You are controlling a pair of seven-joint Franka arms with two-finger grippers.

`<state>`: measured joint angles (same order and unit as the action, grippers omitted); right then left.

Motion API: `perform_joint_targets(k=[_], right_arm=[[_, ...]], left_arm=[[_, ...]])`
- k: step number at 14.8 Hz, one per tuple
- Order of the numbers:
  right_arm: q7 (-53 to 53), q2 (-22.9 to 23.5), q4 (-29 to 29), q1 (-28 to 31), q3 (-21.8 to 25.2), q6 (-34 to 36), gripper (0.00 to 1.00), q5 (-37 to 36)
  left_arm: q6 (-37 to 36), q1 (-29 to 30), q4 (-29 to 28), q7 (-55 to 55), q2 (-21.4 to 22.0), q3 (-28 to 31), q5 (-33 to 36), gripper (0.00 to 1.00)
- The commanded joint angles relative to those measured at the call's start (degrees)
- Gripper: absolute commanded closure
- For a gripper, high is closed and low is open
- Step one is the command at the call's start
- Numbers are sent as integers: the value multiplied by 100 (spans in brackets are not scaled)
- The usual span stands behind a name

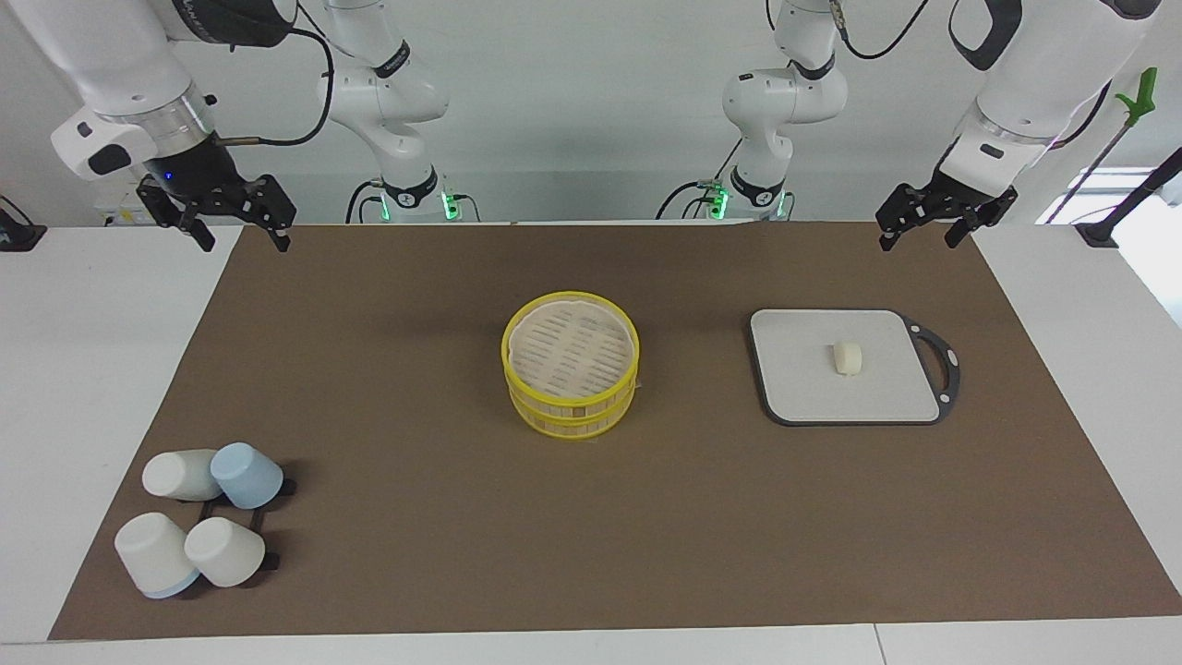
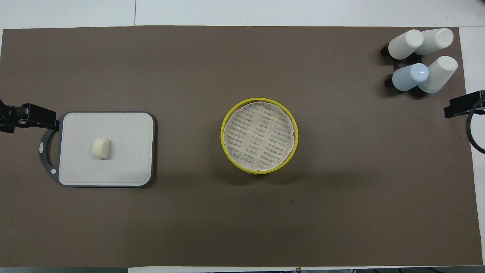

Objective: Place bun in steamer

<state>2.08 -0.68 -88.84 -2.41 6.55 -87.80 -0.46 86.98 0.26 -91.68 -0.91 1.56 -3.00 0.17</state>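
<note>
The bun (image 1: 848, 358) lies on the grey board (image 1: 794, 388), toward the left arm's end of the table. The steamer (image 1: 571, 369) stands mid-table, well apart from it. The left gripper (image 1: 933, 220) and right gripper (image 1: 229, 217) hang raised over the mat's (image 1: 416, 517) two short edges, fingers spread and holding nothing. Four cups (image 1: 203, 522) sit on a rack toward the right arm's end.

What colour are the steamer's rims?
Bright yellow rims on the steamer; clearest in the facing view.

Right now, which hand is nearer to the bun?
Left. The left hand hangs at the bun's end of the table; the right hand waits at the other end.
</note>
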Motion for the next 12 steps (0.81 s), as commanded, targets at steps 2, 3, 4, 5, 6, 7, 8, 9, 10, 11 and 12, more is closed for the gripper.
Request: perform_joint_targets(k=[2, 3, 4, 5, 6, 7, 8, 9, 10, 11, 12], right_arm=[[135, 59, 113, 83, -66, 26, 0, 55], [135, 77, 121, 83, -127, 43, 0, 81], [91, 120, 130, 83, -354, 52, 0, 212], [-31, 216, 174, 74, -661, 61, 0, 239], [-467, 374, 235, 48, -969, 96, 0, 187], [-1063, 489, 471, -39, -1285, 122, 0, 178], [-1748, 716, 891, -144, -1645, 297, 0, 143], [-2285, 1275, 1556, -485, -1779, 525, 0, 4], [-2674, 1907, 2389, -1097, -1746, 718, 0, -267], [-3052, 2462, 3042, -1556, -1719, 772, 0, -392], [-3499, 2807, 3309, -1848, -1728, 695, 0, -428]], left_arm=[[73, -70, -60, 3, 99, 53, -34, 0], [73, -70, -60, 3, 99, 62, -34, 0], [73, -70, -60, 3, 99, 54, -34, 0], [73, -70, -60, 3, 99, 62, -34, 0], [73, -70, -60, 12, 99, 54, -34, 0], [73, -70, -60, 12, 99, 62, -34, 0], [82, -70, -69, 12, 99, 62, -34, 0], [143, -70, -147, 21, 116, 54, -34, 0], [283, -52, -374, 21, 221, 62, -34, 0], [493, -26, -716, 47, 326, 62, -34, 0], [895, 9, -1180, 160, 449, 71, -34, 0]])
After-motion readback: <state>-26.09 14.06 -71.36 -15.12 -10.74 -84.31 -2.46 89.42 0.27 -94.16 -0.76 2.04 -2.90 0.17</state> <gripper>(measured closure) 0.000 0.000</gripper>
